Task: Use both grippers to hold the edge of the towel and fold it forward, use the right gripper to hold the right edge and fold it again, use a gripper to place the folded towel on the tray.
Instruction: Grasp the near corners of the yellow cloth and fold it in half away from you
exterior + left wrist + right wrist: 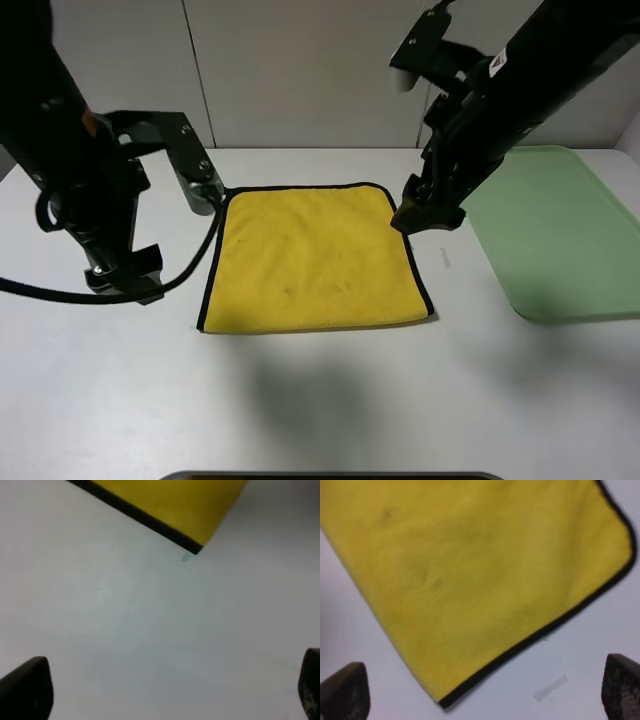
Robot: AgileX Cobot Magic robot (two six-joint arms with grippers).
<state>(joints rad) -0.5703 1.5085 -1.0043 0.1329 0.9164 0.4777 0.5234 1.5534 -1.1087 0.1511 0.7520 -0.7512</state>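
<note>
- The left hand [125, 275] is hanging released and empty over the bare counter [320, 400], near the left side of the towel [310, 260] but apart from it.
- The towel is lying flat on the counter between the two hands. Its near edge is showing no black binding [211, 262], so I am judging that the first, forward fold is probably made, though I cannot be sure.
- The right edge [418, 265] is lying unlifted, so the second fold is waiting.
- The right hand [428, 215] is hovering spread wide and empty by the towel's far right corner. It is not touching the cloth.
- The tray [560, 230] is sitting at the right without the towel, so placing is also waiting.
</note>
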